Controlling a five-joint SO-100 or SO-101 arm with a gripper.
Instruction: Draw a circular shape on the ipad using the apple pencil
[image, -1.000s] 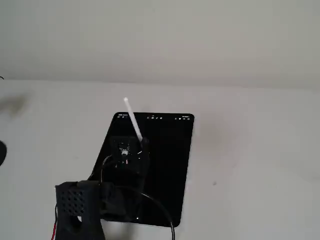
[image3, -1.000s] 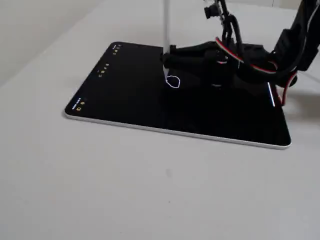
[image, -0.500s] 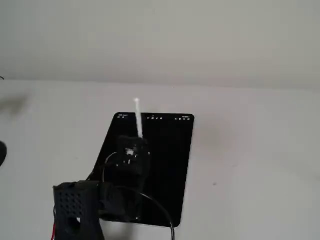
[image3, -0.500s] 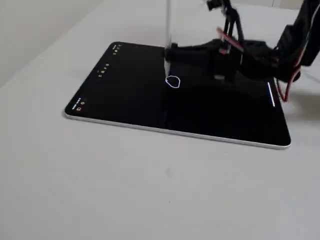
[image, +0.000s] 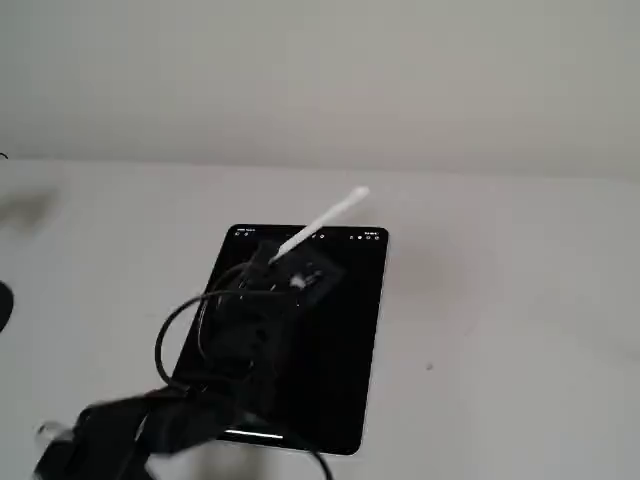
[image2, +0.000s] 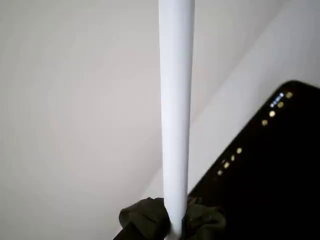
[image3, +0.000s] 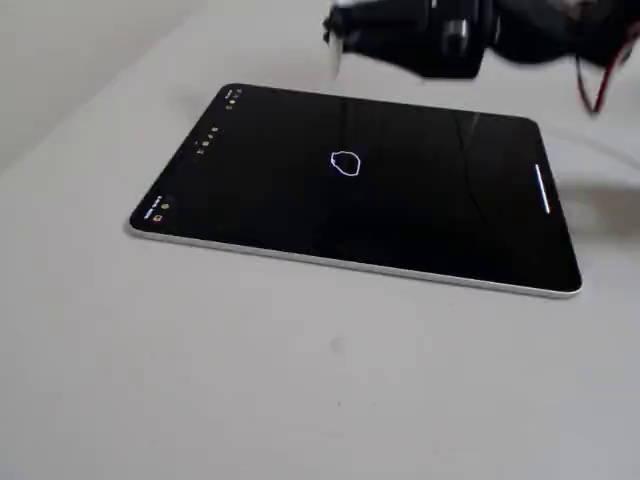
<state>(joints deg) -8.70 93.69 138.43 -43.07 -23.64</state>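
While the pincer (image3: 338, 38) grips the pencil (image: 322, 219), tilted with its tip clear above the ipad (image3: 300, 210) on the bench (image3: 300, 380), the circle (image3: 345, 165) sits closed mid-screen, below and just toward the camera from the tip.

Apple pencil (image2: 176, 110) ends cropped; pincer (image3: 345, 35) blurred
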